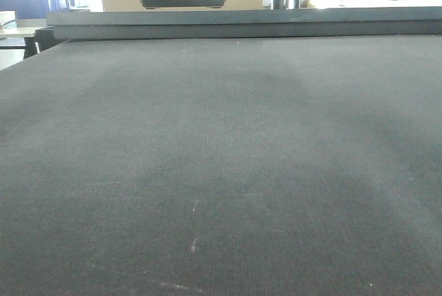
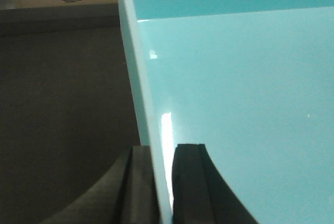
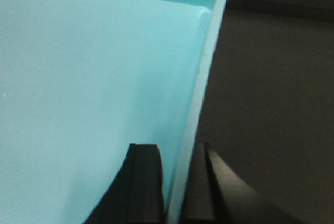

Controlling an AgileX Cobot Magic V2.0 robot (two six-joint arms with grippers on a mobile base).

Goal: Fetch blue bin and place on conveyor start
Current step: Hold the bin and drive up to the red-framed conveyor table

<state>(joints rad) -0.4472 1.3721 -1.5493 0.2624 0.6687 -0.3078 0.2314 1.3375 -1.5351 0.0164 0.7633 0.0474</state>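
The left claw point(image 2: 162, 185) is clamped on a side wall of the light turquoise smooth plastic tub point(image 2: 235, 104), one finger inside and one outside. The right claw point(image 3: 175, 185) pinches another wall likewise. Outside each claw lies the dark charcoal textured conveyor belt point(image 1: 221, 172).

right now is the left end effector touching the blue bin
Touching. The left wrist view shows the left end effector clamped over the blue bin wall, its fingers pressed against both sides.
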